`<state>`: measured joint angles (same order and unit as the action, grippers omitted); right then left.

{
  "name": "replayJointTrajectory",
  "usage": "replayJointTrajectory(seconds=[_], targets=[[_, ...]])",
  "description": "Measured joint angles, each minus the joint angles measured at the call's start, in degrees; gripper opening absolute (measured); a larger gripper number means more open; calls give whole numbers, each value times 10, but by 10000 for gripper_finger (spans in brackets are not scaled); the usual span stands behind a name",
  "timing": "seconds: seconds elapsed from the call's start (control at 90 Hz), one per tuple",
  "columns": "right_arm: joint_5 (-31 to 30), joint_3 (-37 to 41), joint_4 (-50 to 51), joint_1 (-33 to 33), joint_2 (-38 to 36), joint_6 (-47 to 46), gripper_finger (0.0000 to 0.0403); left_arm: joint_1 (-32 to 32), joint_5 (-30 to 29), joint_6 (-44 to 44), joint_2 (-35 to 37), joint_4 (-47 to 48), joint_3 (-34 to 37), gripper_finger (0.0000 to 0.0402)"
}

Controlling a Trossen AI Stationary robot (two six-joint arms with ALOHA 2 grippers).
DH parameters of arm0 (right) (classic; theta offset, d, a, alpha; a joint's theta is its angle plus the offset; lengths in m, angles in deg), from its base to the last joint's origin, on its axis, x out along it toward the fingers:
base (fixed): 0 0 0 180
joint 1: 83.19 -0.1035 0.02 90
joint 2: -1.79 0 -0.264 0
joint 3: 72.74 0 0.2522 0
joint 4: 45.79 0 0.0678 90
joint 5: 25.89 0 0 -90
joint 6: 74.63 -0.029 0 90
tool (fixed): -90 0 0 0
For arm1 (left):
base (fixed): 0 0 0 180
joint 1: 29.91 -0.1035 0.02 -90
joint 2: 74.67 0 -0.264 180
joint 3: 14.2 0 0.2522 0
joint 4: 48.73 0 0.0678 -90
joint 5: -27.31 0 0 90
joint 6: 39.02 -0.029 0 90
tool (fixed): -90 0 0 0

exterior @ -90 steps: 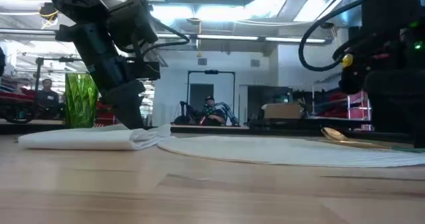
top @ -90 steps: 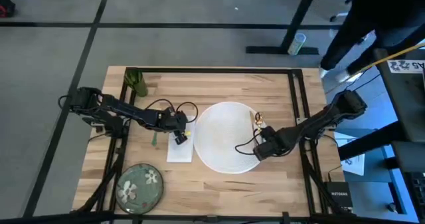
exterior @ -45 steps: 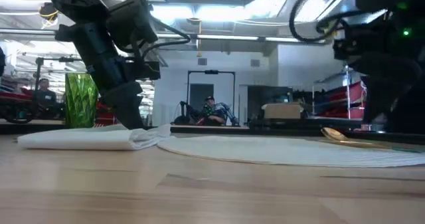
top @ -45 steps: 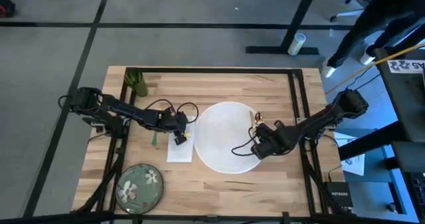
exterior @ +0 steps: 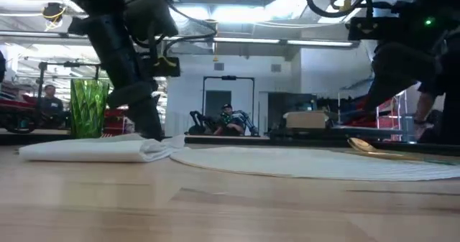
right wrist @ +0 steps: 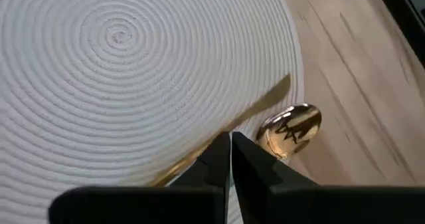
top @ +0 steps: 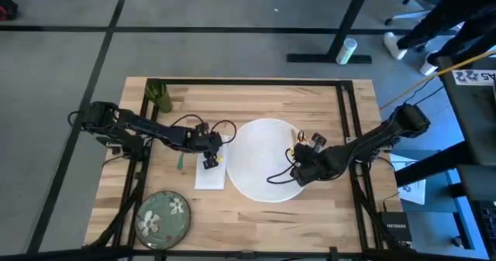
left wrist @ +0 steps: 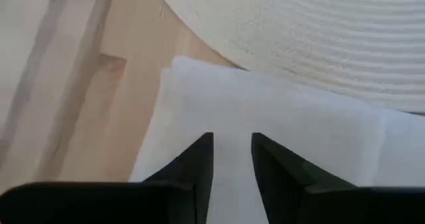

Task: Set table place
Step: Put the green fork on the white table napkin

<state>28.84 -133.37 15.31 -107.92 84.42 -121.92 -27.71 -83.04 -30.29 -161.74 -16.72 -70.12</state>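
Note:
A round white woven placemat [top: 260,168] lies in the middle of the table [top: 256,98]. A gold spoon [right wrist: 292,125] rests with its handle on the placemat's right rim and its bowl on the wood. My right gripper [right wrist: 230,151] hangs shut above that handle, raised off the mat. A folded white napkin [top: 209,176] lies left of the placemat, its edge meeting the placemat's rim. My left gripper [left wrist: 231,154] stands over the napkin's far end, fingers pointing down and slightly open. A green fork [top: 180,163] lies left of the napkin. My left gripper's fingertips [exterior: 151,131] reach down to the top of the napkin [left wrist: 279,111] near its far end, with nothing between them. Whether they touch the cloth, I cannot tell.
A green cup [top: 159,97] stands at the far left corner. A green floral plate [top: 164,217] sits at the near left corner. Cables trail from both wrists over the table. A person stands beyond the table's far right corner.
My right gripper has risen from the placemat's right rim beside the spoon and now hangs well above it. It has also shifted a little toward the table's left and far edge. The spoon, placemat and napkin have stayed in place. My left gripper has shifted slightly over the napkin.

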Motion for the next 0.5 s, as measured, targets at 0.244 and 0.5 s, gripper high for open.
replayJointTrajectory(seconds=[0.244,0.5], targets=[[-23,0,-8,0,0,32,0,-30,-17,199,21,251,-132,86],[-24,0,-8,0,0,81,1,-76,16,505,21,476,-160,48]])
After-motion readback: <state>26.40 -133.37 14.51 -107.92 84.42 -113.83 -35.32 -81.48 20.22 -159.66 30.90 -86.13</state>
